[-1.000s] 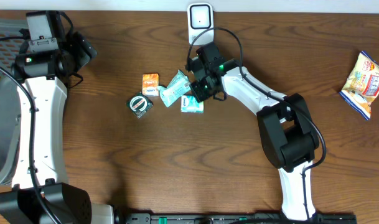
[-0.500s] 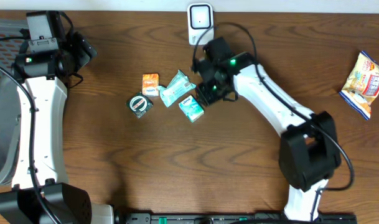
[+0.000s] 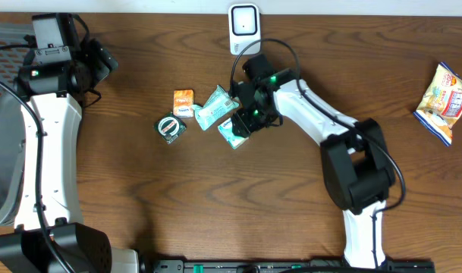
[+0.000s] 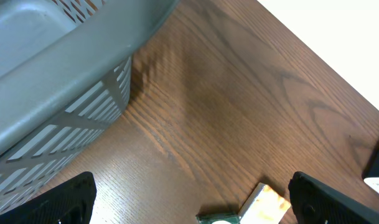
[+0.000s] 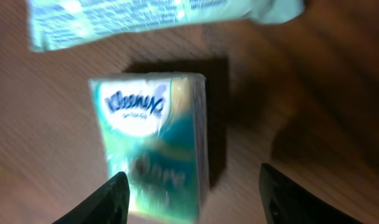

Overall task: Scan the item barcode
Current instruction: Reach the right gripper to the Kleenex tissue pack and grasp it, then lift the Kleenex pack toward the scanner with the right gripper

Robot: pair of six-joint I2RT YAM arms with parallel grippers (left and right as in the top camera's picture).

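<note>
The item, a teal Kleenex tissue pack [image 3: 231, 135] [image 5: 153, 134], lies flat on the wooden table, and no barcode shows on its upper face. My right gripper [image 3: 246, 121] [image 5: 192, 199] hovers just above it, open; the pack sits between the fingers, close to the left fingertip [image 5: 105, 202] and apart from the right one. A white scanner [image 3: 244, 24] stands at the table's far edge. My left gripper [image 3: 100, 62] [image 4: 195, 202] is open and empty at the far left, above bare wood.
Beside the pack lie a teal wrapper [image 3: 214, 108] [image 5: 158, 18], an orange packet [image 3: 183, 101] [image 4: 267, 204] and a square dark green packet [image 3: 170, 127]. A snack bag [image 3: 443, 92] lies far right. A grey basket [image 4: 52, 68] stands at the left edge.
My right jaws have gone from shut to open. The wrist swung right, then came back over the tissue pack, which now lies free on the table. The left arm has not moved.
</note>
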